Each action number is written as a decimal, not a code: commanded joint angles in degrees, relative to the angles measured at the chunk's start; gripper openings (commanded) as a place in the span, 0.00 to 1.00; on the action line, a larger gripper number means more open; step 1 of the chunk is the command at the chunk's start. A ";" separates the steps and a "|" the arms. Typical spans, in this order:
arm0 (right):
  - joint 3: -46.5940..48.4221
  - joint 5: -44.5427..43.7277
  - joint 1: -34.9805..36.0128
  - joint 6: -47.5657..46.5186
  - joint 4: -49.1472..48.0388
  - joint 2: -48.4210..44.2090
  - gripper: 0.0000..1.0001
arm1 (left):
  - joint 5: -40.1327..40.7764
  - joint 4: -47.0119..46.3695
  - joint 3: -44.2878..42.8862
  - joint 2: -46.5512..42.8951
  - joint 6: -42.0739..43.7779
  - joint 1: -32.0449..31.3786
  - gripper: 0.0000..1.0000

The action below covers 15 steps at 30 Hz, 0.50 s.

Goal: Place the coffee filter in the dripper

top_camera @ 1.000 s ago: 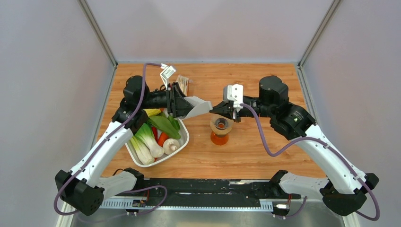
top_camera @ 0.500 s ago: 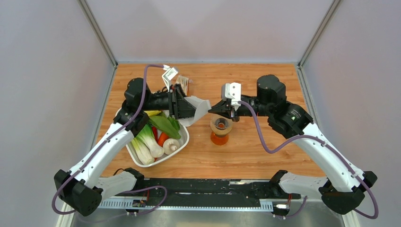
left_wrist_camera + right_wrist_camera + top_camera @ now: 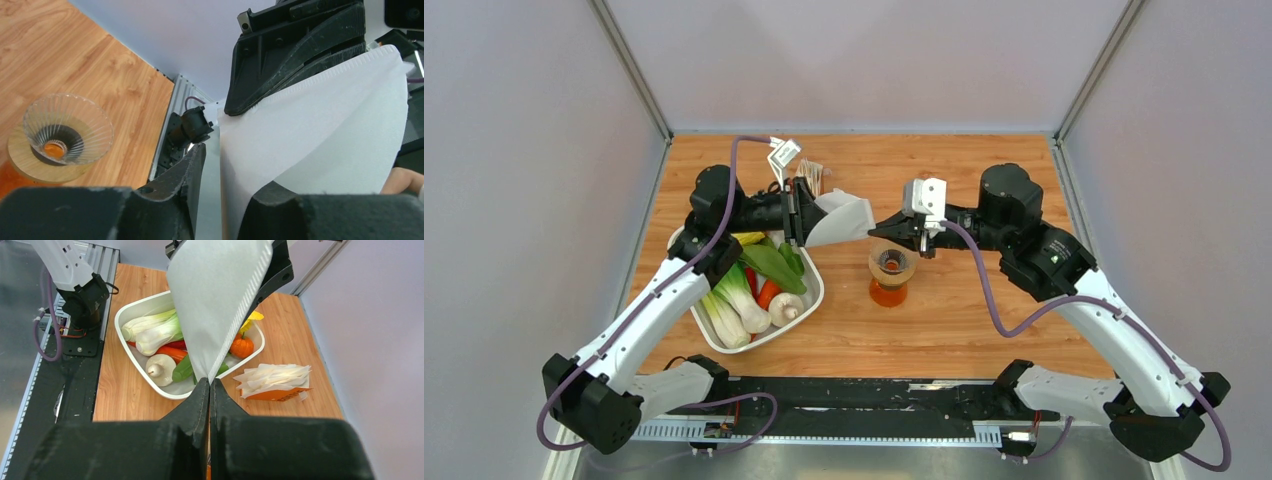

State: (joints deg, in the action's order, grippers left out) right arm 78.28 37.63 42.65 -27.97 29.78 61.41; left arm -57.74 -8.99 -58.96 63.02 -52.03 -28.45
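We hold the coffee filter (image 3: 842, 220) in the air between our two arms, its wide open end at the left gripper (image 3: 802, 215) and its pointed tip at the right gripper (image 3: 879, 228). In the right wrist view our right fingers are pressed together on that tip. In the left wrist view the paper runs between our left fingers, but a strip of light shows beside one of them, so we cannot tell whether that hand clamps it. The dripper (image 3: 891, 263) sits on the orange glass vessel (image 3: 889, 293) on the table (image 3: 964, 310), just beside the right gripper's tip in the top view, and the filter is not in it. A white tray (image 3: 809, 300) of vegetables lies under the left arm, with a bundle of filters (image 3: 272, 380) beyond it.
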 commanded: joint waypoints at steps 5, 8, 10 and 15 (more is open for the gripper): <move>-1.76 -3.54 0.65 -1.56 -6.33 -1.92 0.00 | 0.25 -4.41 -0.53 0.91 -5.93 1.40 0.51; -2.31 -4.94 1.39 -1.60 -7.83 -2.12 0.00 | 0.49 -5.15 -0.79 1.30 -7.27 1.45 0.52; -2.37 -5.56 1.74 -1.81 -8.15 -2.08 0.00 | 0.58 -5.23 -0.79 1.53 -7.63 1.46 0.51; -2.62 -6.67 2.73 -2.53 -8.52 -2.16 0.00 | 1.34 -5.42 -0.14 2.09 -9.62 2.17 0.49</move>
State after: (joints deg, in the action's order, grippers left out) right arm 75.85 32.40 44.51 -29.32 24.71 60.47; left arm -57.21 -11.94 -58.94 64.55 -58.96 -26.94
